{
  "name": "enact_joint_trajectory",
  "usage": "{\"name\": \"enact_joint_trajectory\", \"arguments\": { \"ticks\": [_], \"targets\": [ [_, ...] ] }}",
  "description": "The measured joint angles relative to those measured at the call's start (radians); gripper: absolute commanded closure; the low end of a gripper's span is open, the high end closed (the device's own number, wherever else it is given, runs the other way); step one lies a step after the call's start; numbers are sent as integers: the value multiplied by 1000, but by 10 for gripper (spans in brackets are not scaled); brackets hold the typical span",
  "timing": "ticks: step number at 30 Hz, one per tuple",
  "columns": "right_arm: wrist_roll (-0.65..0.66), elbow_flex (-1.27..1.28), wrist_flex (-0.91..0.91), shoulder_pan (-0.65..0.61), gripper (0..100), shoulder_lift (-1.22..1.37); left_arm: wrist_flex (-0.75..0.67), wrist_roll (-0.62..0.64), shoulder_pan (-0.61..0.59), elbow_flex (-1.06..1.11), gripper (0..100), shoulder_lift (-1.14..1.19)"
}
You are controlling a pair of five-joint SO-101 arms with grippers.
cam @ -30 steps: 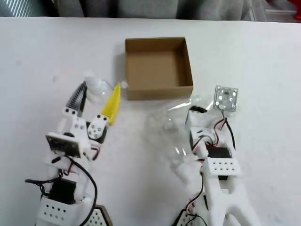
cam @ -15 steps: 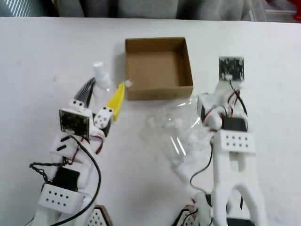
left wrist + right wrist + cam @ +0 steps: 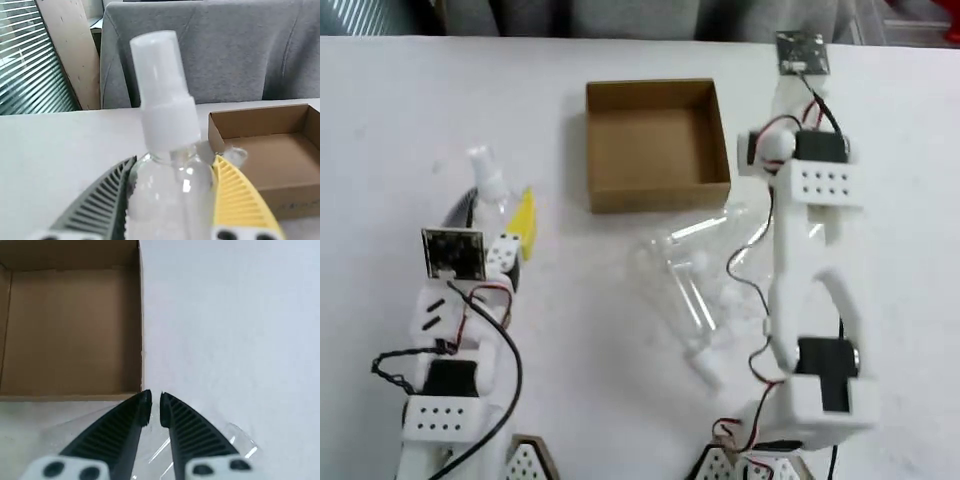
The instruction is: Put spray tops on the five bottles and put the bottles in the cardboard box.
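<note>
Left gripper point(image 3: 172, 167) clamped on clear bottle point(image 3: 170, 200), grey and yellow fingers either side. White spray top point(image 3: 162, 90) sits on bottle. Bottle is left of cardboard box point(image 3: 660, 193) in high view. Right gripper point(image 3: 154, 402) fingers almost together, holding nothing, tips near box corner. Clear plastic bag lies on table point(image 3: 400, 110) between arms.

left arm point(image 3: 455, 330): folded; left gripper point(image 3: 173, 161) clamped on spray bottle point(image 3: 167, 145). right arm point(image 3: 810, 230): stretched forward; right gripper point(image 3: 155, 402) tips nearly touching.
</note>
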Motion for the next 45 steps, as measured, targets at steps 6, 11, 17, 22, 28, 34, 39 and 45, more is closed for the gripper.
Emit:
{"name": "enact_joint_trajectory", "arguments": {
  "ticks": [6,11,17,22,28,34,39,45],
  "targets": [
    [63,-196,25,-54,973,239,0,0,0,40,902,0],
    [68,-315,48,-78,858,382,0,0,0,40,902,0],
    [69,-436,101,-91,872,483,0,0,0,40,902,0],
    [69,-468,103,-92,898,559,0,0,0,40,902,0],
    [64,-470,103,-109,979,615,0,0,0,40,902,0],
    [-51,-470,107,-153,982,615,0,0,0,40,902,0],
    [-69,-531,166,-224,982,617,0,0,0,40,902,0],
    [-71,-597,256,-292,982,617,0,0,0,58,902,0]
  ]
}}
